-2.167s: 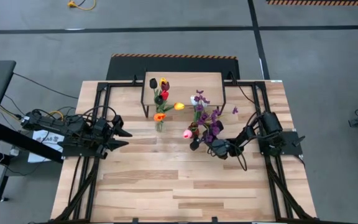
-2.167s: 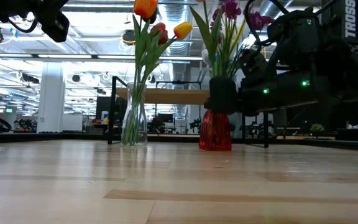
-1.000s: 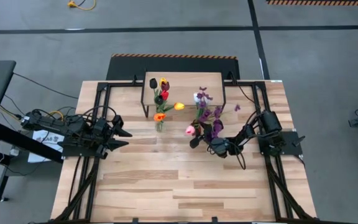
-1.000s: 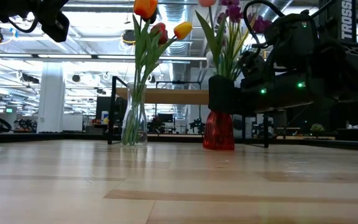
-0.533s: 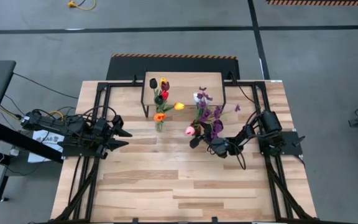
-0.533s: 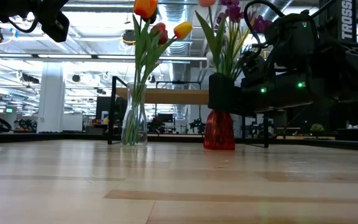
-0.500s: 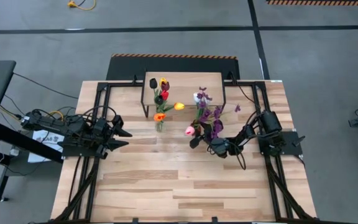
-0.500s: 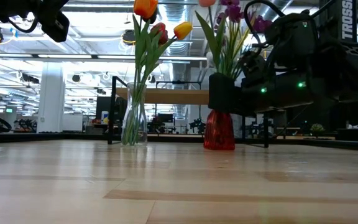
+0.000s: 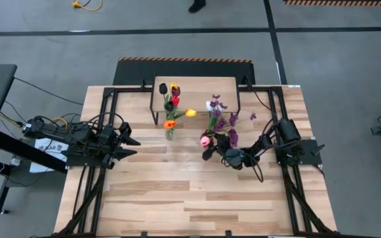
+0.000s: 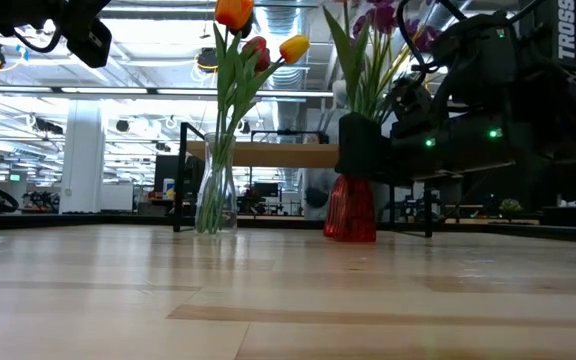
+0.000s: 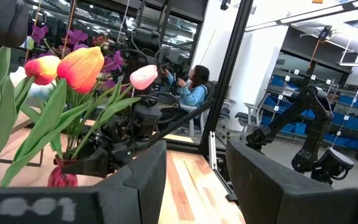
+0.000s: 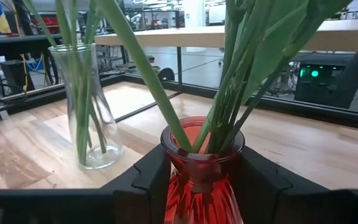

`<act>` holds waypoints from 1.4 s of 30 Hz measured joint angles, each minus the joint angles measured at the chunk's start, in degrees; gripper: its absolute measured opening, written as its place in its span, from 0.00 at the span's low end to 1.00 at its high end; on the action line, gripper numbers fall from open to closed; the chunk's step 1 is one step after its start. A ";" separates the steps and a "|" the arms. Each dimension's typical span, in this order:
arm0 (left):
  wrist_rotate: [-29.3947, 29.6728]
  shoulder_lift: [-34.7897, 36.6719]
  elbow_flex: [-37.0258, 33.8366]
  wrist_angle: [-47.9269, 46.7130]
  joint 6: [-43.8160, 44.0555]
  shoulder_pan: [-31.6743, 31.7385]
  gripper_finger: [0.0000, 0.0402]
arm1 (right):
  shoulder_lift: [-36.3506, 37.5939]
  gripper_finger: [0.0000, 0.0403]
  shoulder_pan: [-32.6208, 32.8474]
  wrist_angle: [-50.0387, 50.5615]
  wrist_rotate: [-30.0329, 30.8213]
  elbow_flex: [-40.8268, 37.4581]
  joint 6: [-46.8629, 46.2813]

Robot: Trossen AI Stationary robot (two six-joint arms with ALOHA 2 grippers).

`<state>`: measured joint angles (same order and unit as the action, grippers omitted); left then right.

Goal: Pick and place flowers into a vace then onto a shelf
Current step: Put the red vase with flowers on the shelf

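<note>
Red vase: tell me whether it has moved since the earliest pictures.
Yes. The red vase, held by the right gripper, sits slightly farther from the clear vase and now tilts.

Red vase [image 12: 202,174], clear glass vase [image 12: 86,106], green stems [image 12: 135,62], light-wood shelf [image 9: 194,86].

Grey floor [image 9: 336,59] around the butcher-block table [image 9: 177,192]; seated person [image 11: 193,87] in the room beyond

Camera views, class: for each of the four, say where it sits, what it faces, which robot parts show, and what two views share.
High: overhead, facing down; both arms, shelf.
Low: tabletop level, facing the clear vase and red vase; right gripper.
Left wrist: left gripper open, facing the tulips.
Right wrist: fingers clamp the red vase.
Shared: both vases, low and right wrist.
</note>
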<state>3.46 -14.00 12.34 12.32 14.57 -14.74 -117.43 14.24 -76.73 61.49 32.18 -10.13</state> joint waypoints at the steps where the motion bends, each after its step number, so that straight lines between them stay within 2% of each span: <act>1: 0.00 0.00 0.00 0.00 0.00 0.00 0.39 | 0.00 0.33 0.18 0.00 0.00 0.00 0.00; 8: -0.01 0.01 0.02 -0.03 0.00 0.00 0.39 | 0.44 0.30 2.11 -0.20 0.04 -0.04 -0.87; 14: 0.00 0.01 0.02 -0.21 0.00 0.00 0.39 | 3.43 0.36 3.95 -0.35 0.46 -0.04 -0.38; 18: 0.00 0.00 0.02 -0.39 0.00 0.00 0.39 | 7.21 0.31 4.98 1.45 0.07 -0.04 1.88; 22: 0.00 0.00 0.02 -0.39 0.00 -0.02 0.39 | 13.25 0.30 5.40 8.92 -0.14 -0.04 2.51; 28: 0.30 0.00 0.02 -0.42 0.00 -0.02 0.39 | 24.70 0.37 5.11 23.83 -3.28 -0.04 -1.06; 32: 0.44 0.00 0.02 -0.43 0.00 -0.02 0.39 | 32.02 0.33 4.14 32.59 -3.22 -0.04 -1.81; 37: 0.44 0.01 0.02 -0.44 0.00 0.00 0.39 | 40.14 0.30 1.67 40.33 -3.89 -0.04 -0.80; 42: 0.44 0.00 0.02 -0.44 -0.01 0.00 0.39 | 45.33 0.35 -2.26 42.35 -6.84 -0.04 2.07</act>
<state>3.90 -13.99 12.36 11.88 14.56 -14.74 -72.10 11.98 -34.38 54.66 32.14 -8.06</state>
